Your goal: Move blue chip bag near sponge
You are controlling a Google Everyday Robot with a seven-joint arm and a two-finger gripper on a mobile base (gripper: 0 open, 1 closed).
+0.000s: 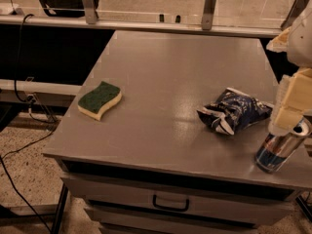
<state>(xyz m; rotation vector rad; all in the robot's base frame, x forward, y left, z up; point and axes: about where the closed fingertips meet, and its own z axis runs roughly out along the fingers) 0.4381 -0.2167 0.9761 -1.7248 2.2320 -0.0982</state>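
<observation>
The blue chip bag (233,111) lies crumpled on the right half of the grey table top (170,72), dark blue foil with white markings. The sponge (100,99), green top over pale yellow foam, lies flat near the table's left edge, well apart from the bag. My gripper (294,104) comes in from the right edge of the view, just right of the bag and above a drink can, and holds nothing that I can see.
A shiny blue-and-silver drink can (282,152) stands at the table's front right corner, right under the gripper. A drawer with a handle (170,203) is below the front edge. Cables (19,82) hang at the left. A rail with glass panels (146,24) runs behind.
</observation>
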